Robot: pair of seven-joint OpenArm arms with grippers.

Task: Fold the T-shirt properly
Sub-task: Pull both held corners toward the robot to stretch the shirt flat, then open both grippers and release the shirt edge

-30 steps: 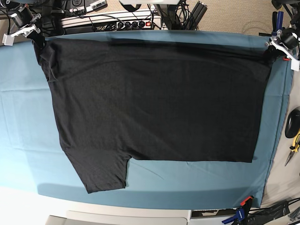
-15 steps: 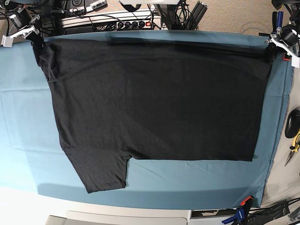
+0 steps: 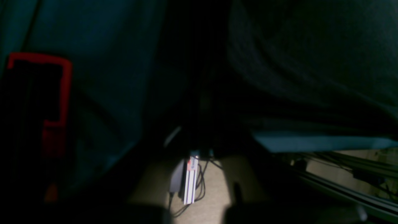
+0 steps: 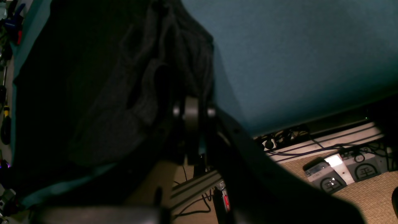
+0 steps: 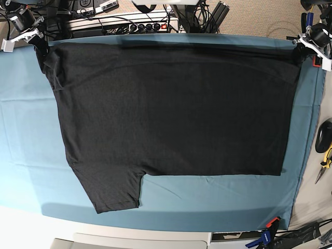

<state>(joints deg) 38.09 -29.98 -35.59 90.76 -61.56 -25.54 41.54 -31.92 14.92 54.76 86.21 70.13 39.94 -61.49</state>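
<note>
The black T-shirt (image 5: pixel 171 114) lies spread plain side up across the teal table cloth (image 5: pixel 26 135), one short sleeve (image 5: pixel 111 189) pointing toward the near edge. Its far edge is stretched taut between the two far corners. At the far left corner the right gripper (image 5: pixel 39 44) is pinched on bunched shirt fabric; the right wrist view shows the cloth gathered at its jaws. At the far right corner the left gripper (image 5: pixel 302 52) is pressed together on the shirt's other corner. Beyond the far edge sits a power strip (image 5: pixel 145 26). Pliers (image 5: pixel 324 163) lie off the cloth at right.
</note>
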